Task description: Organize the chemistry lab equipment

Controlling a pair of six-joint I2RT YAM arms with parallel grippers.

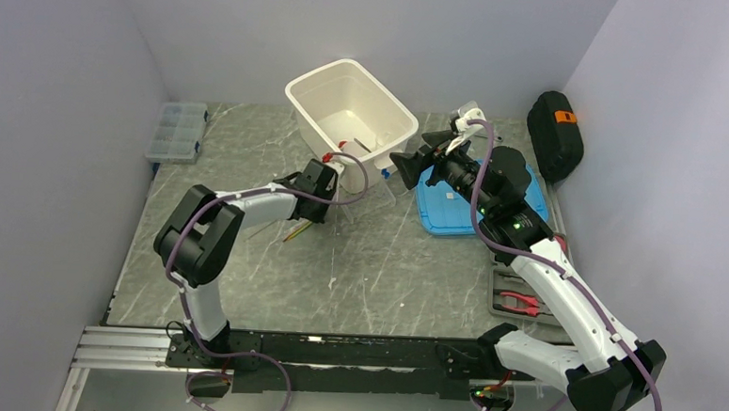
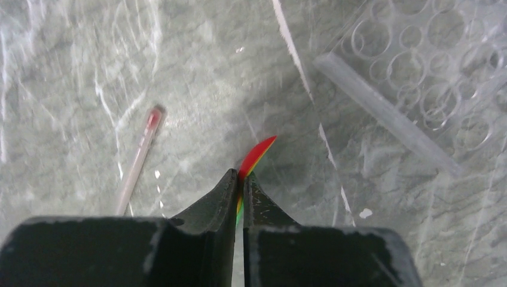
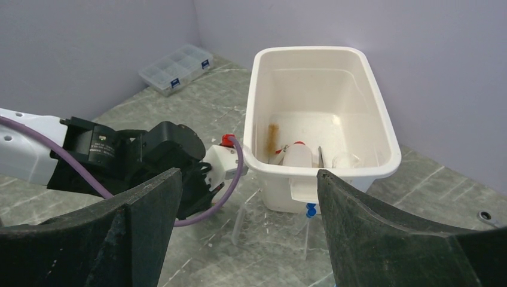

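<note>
In the left wrist view my left gripper [image 2: 241, 175] is shut on a thin red, yellow and green strip [image 2: 258, 152], just above the table. A pale thin rod with a red tip [image 2: 141, 156] lies to its left. The clear plastic tube rack [image 2: 430, 78] lies to its right. From above, the left gripper [image 1: 315, 208] is close to the rack [image 1: 366, 191], in front of the white bin [image 1: 296, 89]. My right gripper [image 3: 248, 172] hangs open and empty above the rack [image 3: 269, 218] and the blue-capped vials [image 3: 309, 209]. The squeeze bottle [image 3: 297, 154] and a brown brush [image 3: 273, 139] lie in the bin [image 3: 323, 168].
A blue tray [image 1: 445, 217] sits under the right arm. The clear organizer box [image 1: 178, 130] is at the far left and a black case [image 1: 555, 131] at the far right. Red-handled pliers [image 1: 522, 303] lie in a tool tray by the right edge.
</note>
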